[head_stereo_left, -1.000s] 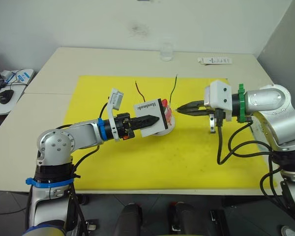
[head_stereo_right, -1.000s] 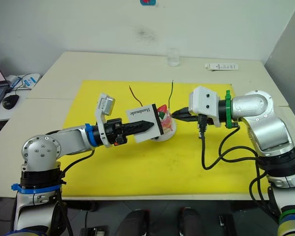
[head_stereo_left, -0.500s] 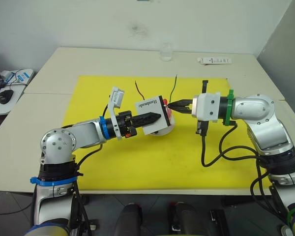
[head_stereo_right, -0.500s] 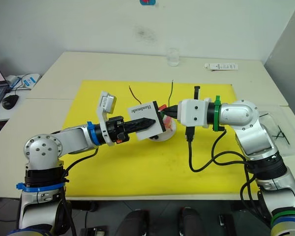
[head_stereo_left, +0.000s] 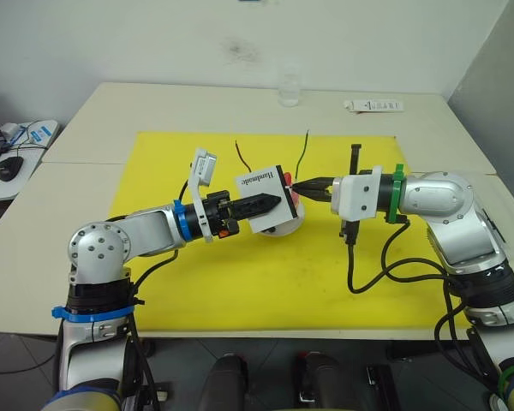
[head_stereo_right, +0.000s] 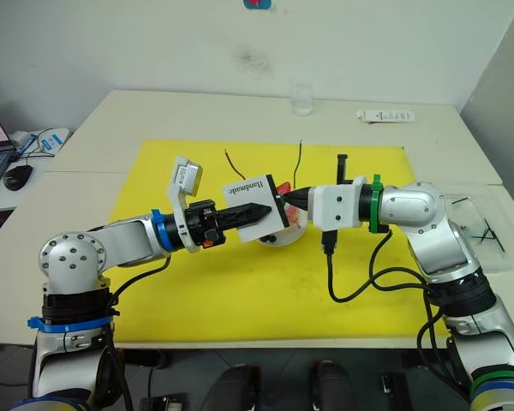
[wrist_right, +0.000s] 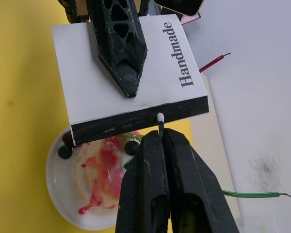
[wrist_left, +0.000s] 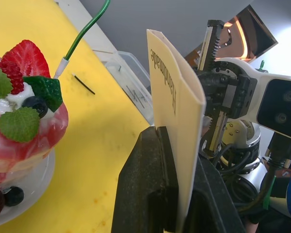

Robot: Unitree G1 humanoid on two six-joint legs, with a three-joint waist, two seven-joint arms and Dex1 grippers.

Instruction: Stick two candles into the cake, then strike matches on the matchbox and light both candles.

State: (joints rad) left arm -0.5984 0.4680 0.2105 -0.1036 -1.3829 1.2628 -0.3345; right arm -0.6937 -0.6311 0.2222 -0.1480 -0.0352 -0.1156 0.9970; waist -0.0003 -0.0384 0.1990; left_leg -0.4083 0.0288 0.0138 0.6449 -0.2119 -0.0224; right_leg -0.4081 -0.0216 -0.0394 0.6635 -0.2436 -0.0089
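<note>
The left gripper point(head_stereo_left: 270, 202) pinched the matchbox point(wrist_right: 131, 82) above the cake point(wrist_right: 94, 182). The right gripper point(wrist_right: 161, 138), fingers closed on a match point(wrist_right: 160, 122), had its white head against the box's black strip. Striking seemed in hand; next, a quick drag along that strip.

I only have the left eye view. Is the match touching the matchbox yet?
Observer: Yes. The right wrist view shows the white head of the match against the black strip along the matchbox edge.
Operator: Is the box gripped securely?
Observer: The left wrist view shows the left gripper with its jaws shut on the box, one on each face.
Operator: And the match?
Observer: The right gripper has its jaws shut on it, leaving a short tip sticking out.
</note>
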